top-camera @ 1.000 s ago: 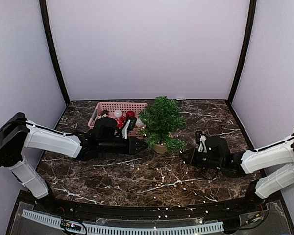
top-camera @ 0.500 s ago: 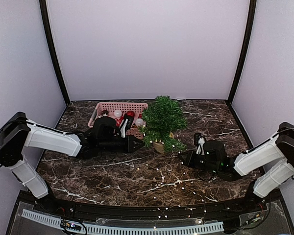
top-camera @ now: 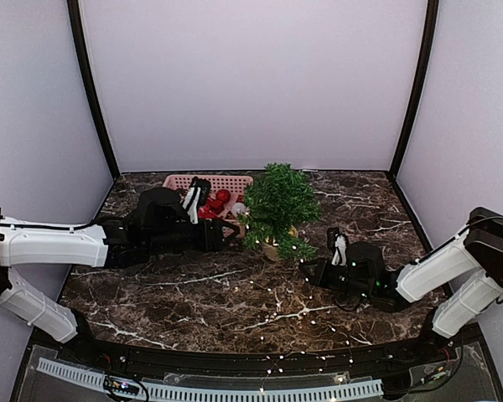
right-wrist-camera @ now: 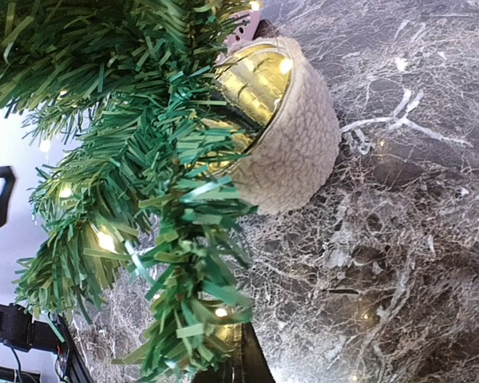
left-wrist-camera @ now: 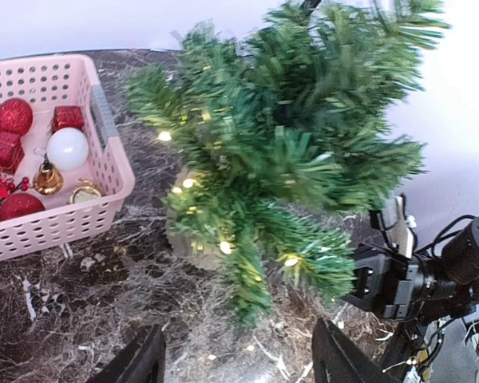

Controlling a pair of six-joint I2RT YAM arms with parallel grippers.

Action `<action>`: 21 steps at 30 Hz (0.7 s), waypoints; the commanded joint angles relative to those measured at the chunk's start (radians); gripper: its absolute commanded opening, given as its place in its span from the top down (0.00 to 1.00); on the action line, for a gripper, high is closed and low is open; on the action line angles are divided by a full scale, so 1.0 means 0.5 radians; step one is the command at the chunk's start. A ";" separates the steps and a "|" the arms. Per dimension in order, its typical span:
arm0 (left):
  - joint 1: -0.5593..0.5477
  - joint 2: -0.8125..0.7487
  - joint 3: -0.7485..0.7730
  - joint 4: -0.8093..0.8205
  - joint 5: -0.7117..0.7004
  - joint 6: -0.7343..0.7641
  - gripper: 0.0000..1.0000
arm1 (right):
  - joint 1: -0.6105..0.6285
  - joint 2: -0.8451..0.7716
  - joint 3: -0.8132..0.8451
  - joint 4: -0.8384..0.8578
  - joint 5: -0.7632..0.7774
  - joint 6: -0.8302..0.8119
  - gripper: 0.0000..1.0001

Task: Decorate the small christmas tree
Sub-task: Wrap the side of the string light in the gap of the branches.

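**Both arms beside the little tree**

Here's the picture: the small green artificial christmas tree (top-camera: 277, 201) stands upright near the middle of the dark brown marble-patterned table (top-camera: 168, 293). It sits in its tan round woolly pot (right-wrist-camera: 295, 152), just to the right of the pink perforated plastic basket (top-camera: 230, 181).

Warm little bulbs glow among the tree's lower branches. The thin string of fairy lights (top-camera: 272, 316) trails from there across the marble towards the near edge.

On the left, the arm is raised above the table in front of the basket. The left gripper (left-wrist-camera: 239, 363) points straight at the tree's base. Its two black fingers (left-wrist-camera: 140, 363) are spread wide with nothing between them but bare marble, so it holds nothing.

The wrist camera looks right into the basket. There is a red glitter ball (left-wrist-camera: 16, 116), a white ball (left-wrist-camera: 67, 148), a small gold bell (left-wrist-camera: 48, 179) and a red gift box (left-wrist-camera: 66, 118), all lying inside.

Over on the right, the right gripper (top-camera: 308, 270) lies low on the table beside the pot, under the tree's lowest right-hand boughs.

From its own camera both dark fingers show, at the bottom edge, tucked beneath a drooping branch. One finger is against the other. That gripper is shut, but I cannot tell whether it has hold of anything.
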 commanded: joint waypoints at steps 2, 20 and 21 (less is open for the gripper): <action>-0.238 -0.027 0.126 -0.167 -0.202 -0.075 0.32 | 0.030 -0.008 0.017 0.082 0.049 -0.038 1.00; -0.369 0.706 0.448 0.333 0.244 -0.374 0.16 | 0.032 -0.049 -0.027 0.090 0.103 -0.042 1.00; -0.369 0.733 0.457 0.333 0.243 -0.372 0.16 | 0.034 -0.053 -0.030 0.092 0.106 -0.042 1.00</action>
